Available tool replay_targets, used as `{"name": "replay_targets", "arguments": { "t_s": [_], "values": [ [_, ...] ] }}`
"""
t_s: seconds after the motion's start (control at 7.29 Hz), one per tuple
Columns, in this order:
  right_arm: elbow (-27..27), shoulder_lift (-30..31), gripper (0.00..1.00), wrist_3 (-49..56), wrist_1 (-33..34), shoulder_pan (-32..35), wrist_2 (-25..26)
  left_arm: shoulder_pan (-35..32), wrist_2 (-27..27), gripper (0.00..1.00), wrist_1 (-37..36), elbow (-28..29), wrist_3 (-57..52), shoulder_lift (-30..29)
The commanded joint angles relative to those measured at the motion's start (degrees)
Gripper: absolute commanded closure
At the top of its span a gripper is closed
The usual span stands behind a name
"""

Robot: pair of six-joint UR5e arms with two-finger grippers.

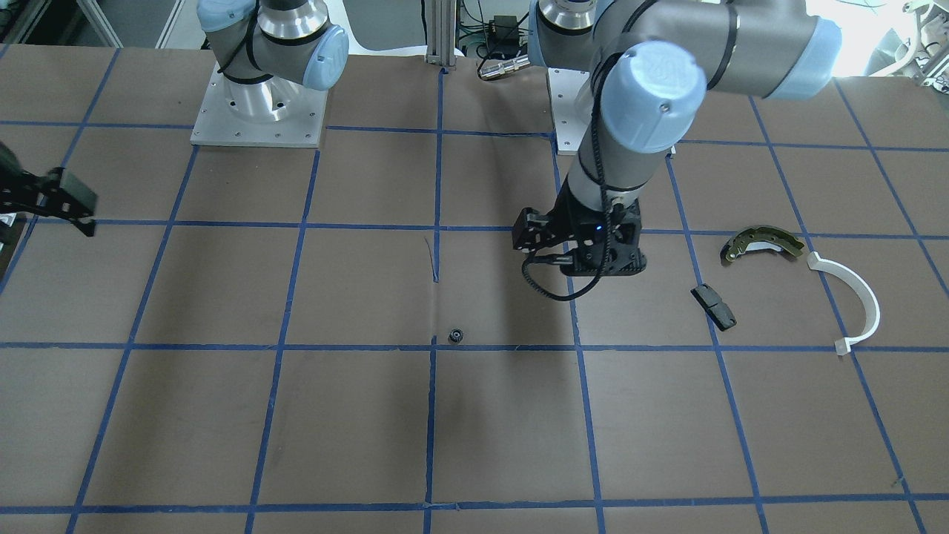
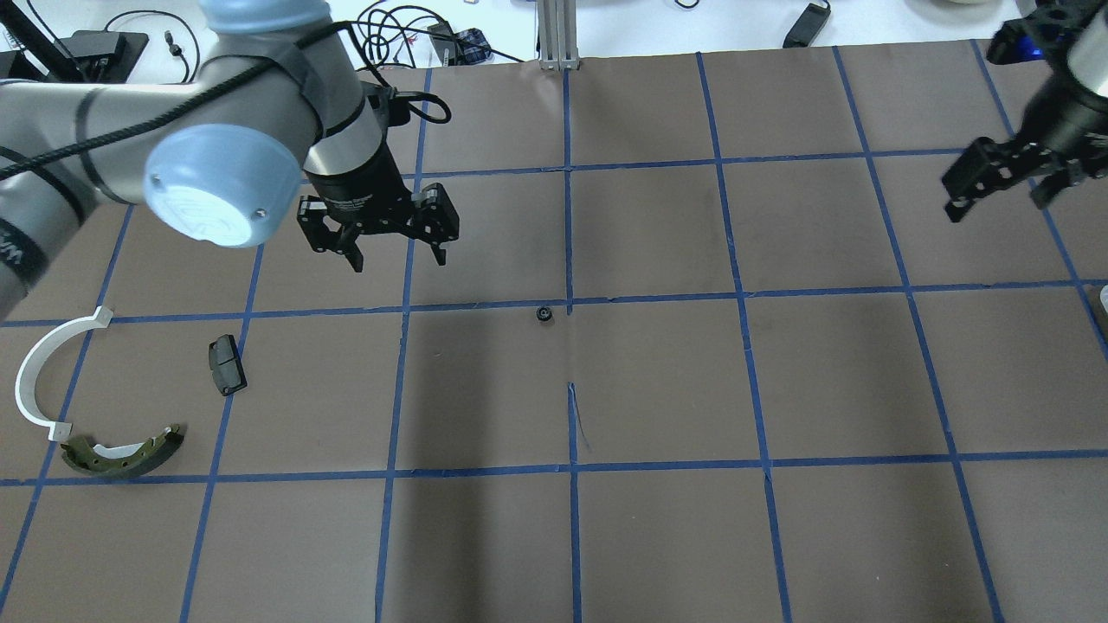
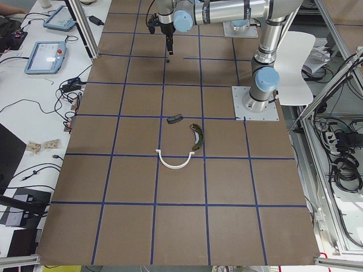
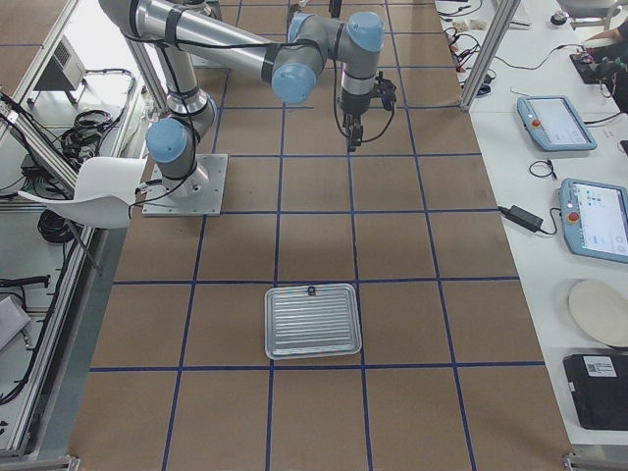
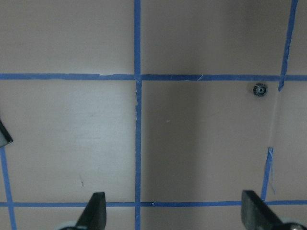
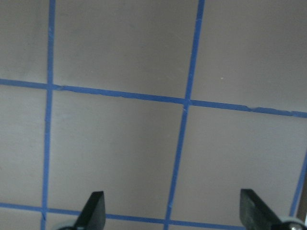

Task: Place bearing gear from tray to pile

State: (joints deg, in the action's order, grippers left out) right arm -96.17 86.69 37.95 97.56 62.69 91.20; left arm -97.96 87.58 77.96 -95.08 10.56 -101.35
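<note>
Black bearing gear (image 2: 544,313) lies on the table (image 2: 779,389), off the tray (image 4: 314,329), well apart from the pile (image 2: 121,454). Left gripper (image 2: 398,260) and right gripper (image 2: 995,203) spread, empty; transfer outstanding.

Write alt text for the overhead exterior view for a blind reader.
A small bearing gear lies alone at the centre of the table, the open left gripper hovering beyond it to the left. A white arc, black pad and brake shoe lie far left; the open right gripper hangs far right.
</note>
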Motion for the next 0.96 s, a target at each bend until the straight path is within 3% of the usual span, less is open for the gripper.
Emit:
{"name": "replay_targets", "arguments": {
  "t_s": [0.0, 0.41, 0.82],
  "values": [
    [-2.1, -1.7, 0.02, 28.2, 0.5, -16.4, -0.9, -7.2, -3.8, 0.0, -10.9, 0.1, 9.9, -8.7],
    [-4.2, -14.6, 0.0, 62.3, 10.8, -30.7, -8.4, -11.8, -0.4, 0.0, -17.6, -1.5, 14.3, -14.6],
    [-4.2, -19.7, 0.0, 96.1, 14.8, -33.2, -10.2, -11.8, -0.1, 0.0, -25.8, -4.2, 14.3, -18.3]
  ]
}}
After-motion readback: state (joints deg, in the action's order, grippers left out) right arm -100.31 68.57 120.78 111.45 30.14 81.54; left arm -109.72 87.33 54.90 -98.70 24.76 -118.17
